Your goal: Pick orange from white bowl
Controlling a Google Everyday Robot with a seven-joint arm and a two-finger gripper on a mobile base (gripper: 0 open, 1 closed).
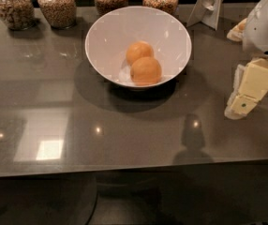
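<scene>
1. Tabletop (pixel 78 125): dark grey-brown slab, polished and reflective, with a pale square glare at lower left and small light spots. It fills most of the frame, and its front edge runs across the lower part.

2. White bowl (pixel 106 36): large, round and deep, glossy white, with a wide flaring rim tapering to a narrow base. It stands on the tabletop at upper centre and casts a round shadow.

3. Robot arm (pixel 265 27): smooth white rounded housing at the upper right edge.

4. Claw (pixel 239 108): blocky cream-yellow segments with flat faces, hanging below the arm at right centre. It is over the tabletop, well apart from the bowl and outside it. It is released; nothing is seen in its grasp.

5. Four glass jars (pixel 56 6): rounded and clear, filled with brown grainy contents, in a row along the top edge.

6. White stand (pixel 211 3): flat and angular, leaning at upper right.

7. Nearer orange (pixel 146 71): round, matte orange skin, lying in the bottom of the bowl.

8. Farther orange (pixel 139 51): round and slightly smaller in view, touching the nearer one from behind.
</scene>
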